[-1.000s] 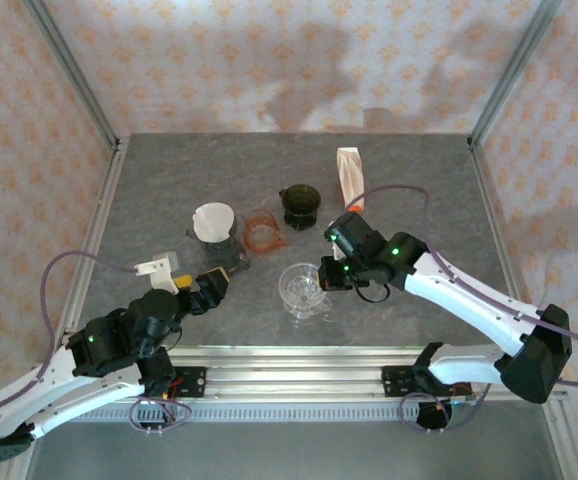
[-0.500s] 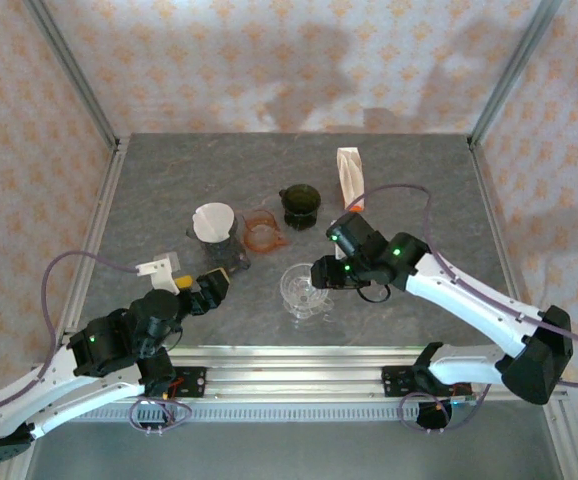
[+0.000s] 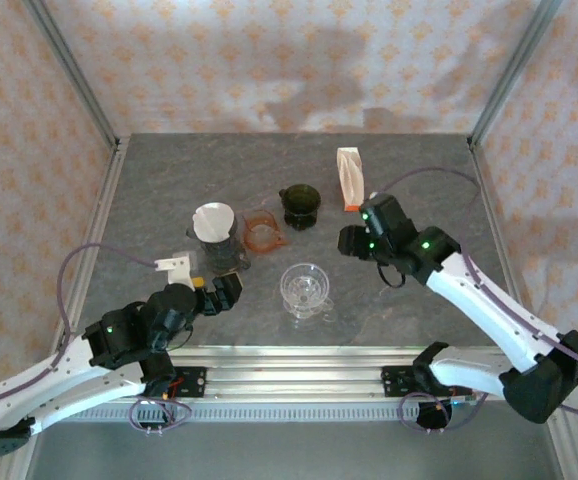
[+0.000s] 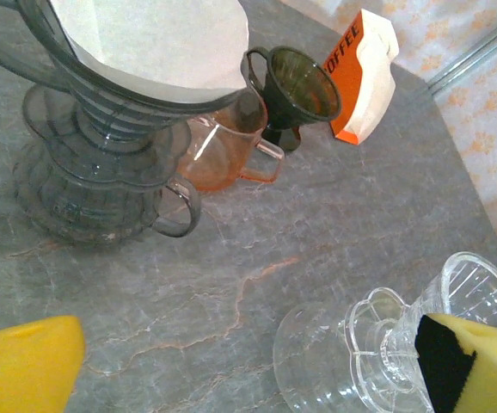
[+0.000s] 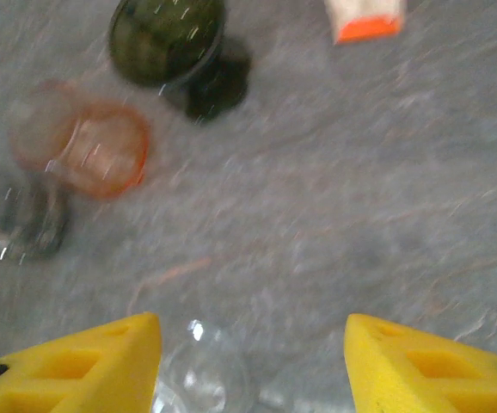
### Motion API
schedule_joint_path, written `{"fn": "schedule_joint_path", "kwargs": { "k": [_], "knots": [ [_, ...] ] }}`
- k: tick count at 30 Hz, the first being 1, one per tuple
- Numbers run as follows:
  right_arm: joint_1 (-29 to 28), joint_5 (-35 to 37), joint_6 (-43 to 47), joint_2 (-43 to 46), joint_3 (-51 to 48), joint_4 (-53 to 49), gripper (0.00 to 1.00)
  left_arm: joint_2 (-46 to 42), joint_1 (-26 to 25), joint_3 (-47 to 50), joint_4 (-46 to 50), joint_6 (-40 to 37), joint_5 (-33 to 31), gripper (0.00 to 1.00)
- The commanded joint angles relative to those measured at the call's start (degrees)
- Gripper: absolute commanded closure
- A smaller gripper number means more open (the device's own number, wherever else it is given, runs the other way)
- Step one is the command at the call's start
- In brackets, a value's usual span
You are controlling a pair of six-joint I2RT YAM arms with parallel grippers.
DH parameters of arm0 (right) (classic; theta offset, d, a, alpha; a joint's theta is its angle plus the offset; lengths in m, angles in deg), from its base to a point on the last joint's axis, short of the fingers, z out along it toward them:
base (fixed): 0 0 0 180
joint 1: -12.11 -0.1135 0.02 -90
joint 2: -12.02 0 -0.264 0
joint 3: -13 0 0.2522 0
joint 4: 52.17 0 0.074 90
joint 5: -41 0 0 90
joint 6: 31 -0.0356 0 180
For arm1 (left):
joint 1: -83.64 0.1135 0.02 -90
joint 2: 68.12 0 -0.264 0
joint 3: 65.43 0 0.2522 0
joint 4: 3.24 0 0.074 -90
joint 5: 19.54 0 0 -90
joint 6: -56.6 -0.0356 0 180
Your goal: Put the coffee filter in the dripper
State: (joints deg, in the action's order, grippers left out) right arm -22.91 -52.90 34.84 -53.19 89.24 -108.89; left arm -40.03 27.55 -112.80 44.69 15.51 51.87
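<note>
Top external view shows the white filter (image 3: 212, 220) seated in the grey dripper (image 4: 111, 107) at the left, well apart from the empty clear dripper (image 3: 303, 288) standing nearer the arms. The right gripper (image 3: 346, 241) hangs beyond and to the right of the clear dripper, jaws parted with nothing between them, while the left gripper (image 3: 227, 290), spread wide and empty, sits just in front of the grey dripper. The right gripper is moving away from the filter; if the clear dripper is the target, the task still calls for a light pinch on the paper rim, a clean lift, then lowering it into that cone
</note>
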Motion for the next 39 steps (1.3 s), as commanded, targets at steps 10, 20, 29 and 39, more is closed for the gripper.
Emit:
{"fn": "schedule_joint_path", "kwargs": {
  "k": [10, 20, 29, 39],
  "knots": [
    [9.5, 9.4, 11.8, -20.7, 14.4, 8.4, 0.63, -0.7, 0.4, -0.6, -1.7, -1.0, 1.4, 0.00],
    [13.9, 6.5, 14.2, -38.0, 30.5, 6.4, 0.68, 1.5, 0.4, -0.8, -2.5, -1.9, 2.2, 0.01],
    [15.1, 5.8, 13.3, -49.0, 42.1, 4.4, 0.68, 2.0, 0.5, -0.8, -3.6, -4.2, 1.3, 0.00],
    [15.8, 6.1, 12.3, -56.0, 50.1, 1.7, 0.69, 2.4, 0.4, -0.8, -3.2, -5.1, 0.1, 0.01]
  ]
}}
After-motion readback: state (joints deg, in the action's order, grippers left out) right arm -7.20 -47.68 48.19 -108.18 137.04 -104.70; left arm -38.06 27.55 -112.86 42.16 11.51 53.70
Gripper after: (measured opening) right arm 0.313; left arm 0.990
